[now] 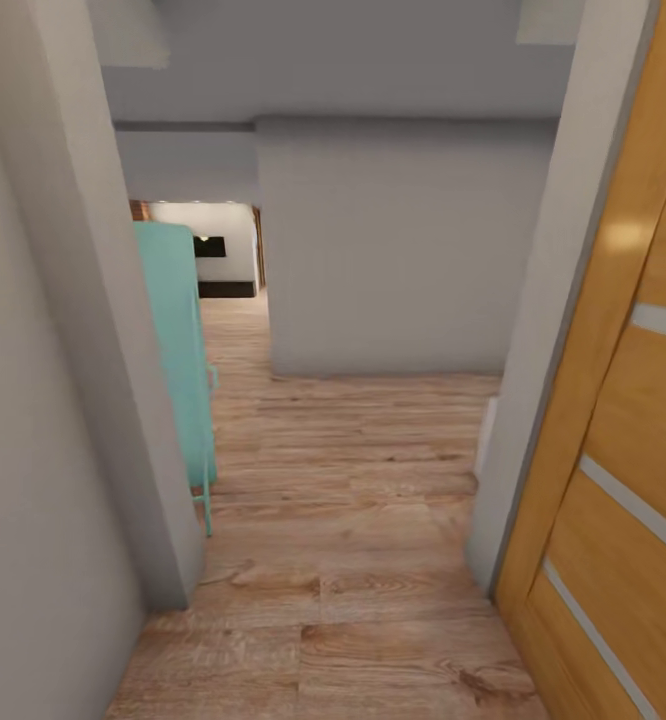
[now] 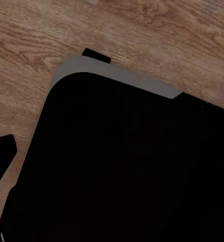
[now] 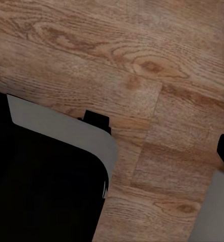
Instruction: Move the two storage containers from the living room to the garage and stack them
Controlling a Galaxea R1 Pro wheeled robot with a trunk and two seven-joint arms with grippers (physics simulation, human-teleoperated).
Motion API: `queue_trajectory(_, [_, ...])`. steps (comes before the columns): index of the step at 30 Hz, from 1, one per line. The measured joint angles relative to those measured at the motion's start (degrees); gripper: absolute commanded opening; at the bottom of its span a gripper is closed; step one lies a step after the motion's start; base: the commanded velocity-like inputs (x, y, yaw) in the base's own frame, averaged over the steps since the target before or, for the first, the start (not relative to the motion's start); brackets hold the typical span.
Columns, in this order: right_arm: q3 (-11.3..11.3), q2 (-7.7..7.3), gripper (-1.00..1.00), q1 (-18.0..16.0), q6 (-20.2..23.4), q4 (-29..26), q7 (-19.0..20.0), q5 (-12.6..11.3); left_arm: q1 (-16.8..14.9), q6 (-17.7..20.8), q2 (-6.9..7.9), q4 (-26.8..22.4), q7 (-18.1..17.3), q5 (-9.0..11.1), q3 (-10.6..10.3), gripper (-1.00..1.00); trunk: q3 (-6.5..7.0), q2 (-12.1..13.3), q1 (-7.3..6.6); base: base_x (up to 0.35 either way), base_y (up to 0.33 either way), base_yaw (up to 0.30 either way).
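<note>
Here, wood-plank hallway floor.

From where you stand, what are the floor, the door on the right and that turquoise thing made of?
The floor looks like matte wood planks: grain, knots and board seams show. The door seems smooth golden-brown wood, lightly glossy, with pale inset strips, maybe frosted glass. The turquoise thing looks like smooth painted metal or plastic, with a thin handle-like bar of the same colour; I can't tell which.

Light wood plank flooring
</note>
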Motion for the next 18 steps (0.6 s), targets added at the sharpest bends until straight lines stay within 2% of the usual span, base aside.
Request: queue_trajectory(18, [0.0,0.03,1.00,0.0,0.1,0.0,-0.1,0.0,0.0,0.0,0.00,0.0,0.0,0.0,0.0,1.00,0.00,0.0,0.00,0.322,0.000,0.000])
